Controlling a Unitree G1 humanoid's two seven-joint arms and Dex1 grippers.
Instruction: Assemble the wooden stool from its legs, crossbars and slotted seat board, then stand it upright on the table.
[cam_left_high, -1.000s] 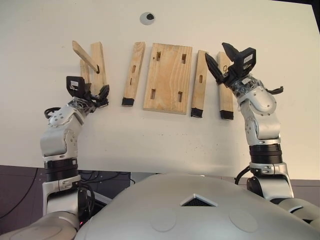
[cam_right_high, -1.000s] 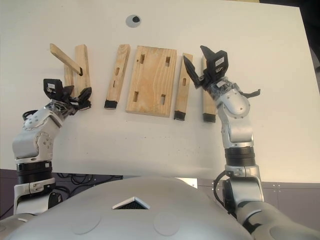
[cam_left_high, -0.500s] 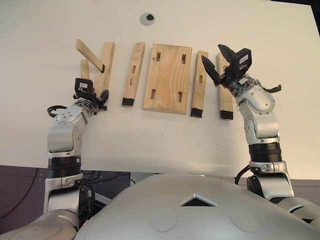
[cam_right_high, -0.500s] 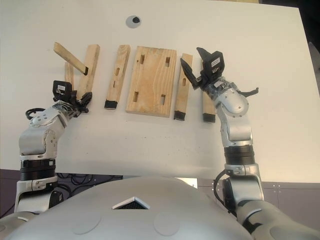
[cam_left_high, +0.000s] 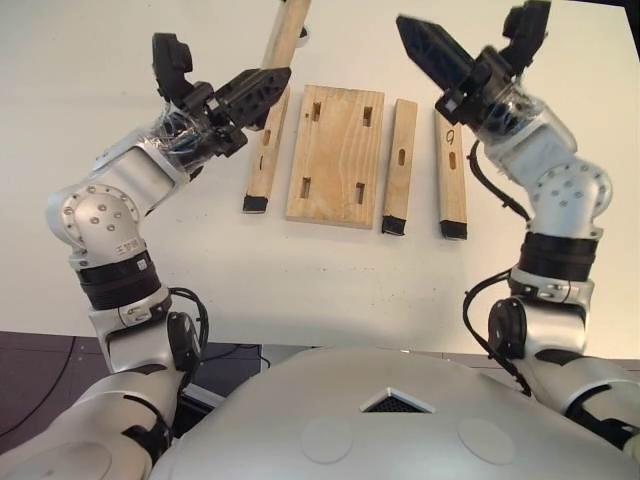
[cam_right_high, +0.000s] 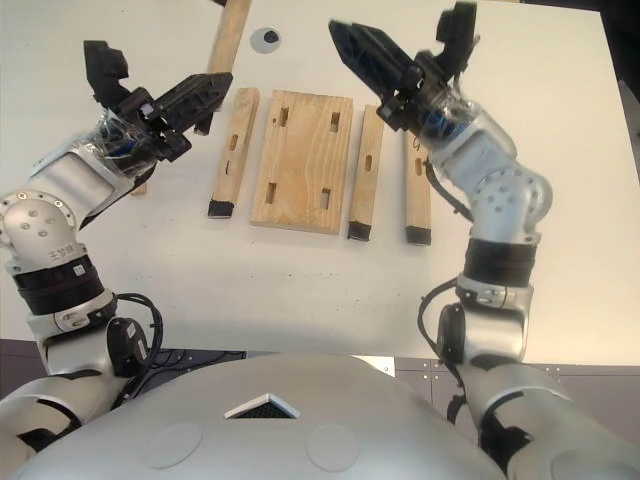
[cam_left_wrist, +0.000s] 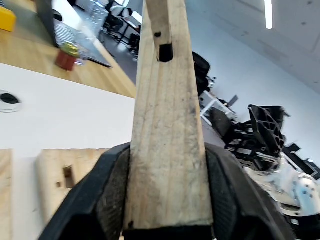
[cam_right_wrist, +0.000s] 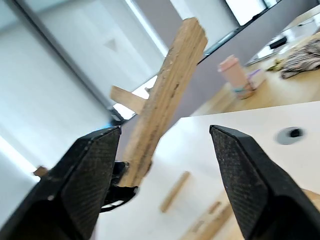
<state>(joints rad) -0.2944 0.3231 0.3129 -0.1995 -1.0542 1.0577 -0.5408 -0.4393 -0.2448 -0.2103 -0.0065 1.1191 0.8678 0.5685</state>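
Note:
My left gripper (cam_left_high: 268, 88) is shut on a wooden leg (cam_left_high: 287, 25), held raised over the table left of centre and pointing up and away. In the left wrist view the leg (cam_left_wrist: 167, 125) sits clamped between both fingers (cam_left_wrist: 112, 195), with a crossbar stuck in its slot. My right gripper (cam_left_high: 475, 40) hangs open and raised over the right legs. Past its fingers (cam_right_wrist: 85, 185) the right wrist view shows the lifted leg (cam_right_wrist: 167, 90) and crossbar (cam_right_wrist: 127, 98). The slotted seat board (cam_left_high: 335, 155) lies flat mid-table. One leg (cam_left_high: 262, 165) lies left of it, two legs (cam_left_high: 398, 165) (cam_left_high: 451, 175) lie right.
A small wooden end (cam_right_high: 137, 188) peeks out from under my left arm on the table. A round grommet (cam_right_high: 265, 40) sits in the tabletop beyond the board. Bare white table (cam_left_high: 330, 270) stretches in front of the parts.
My left gripper has lifted the leg with its crossbar off the table and swung it up and toward the middle. My right gripper has risen higher and stays open.

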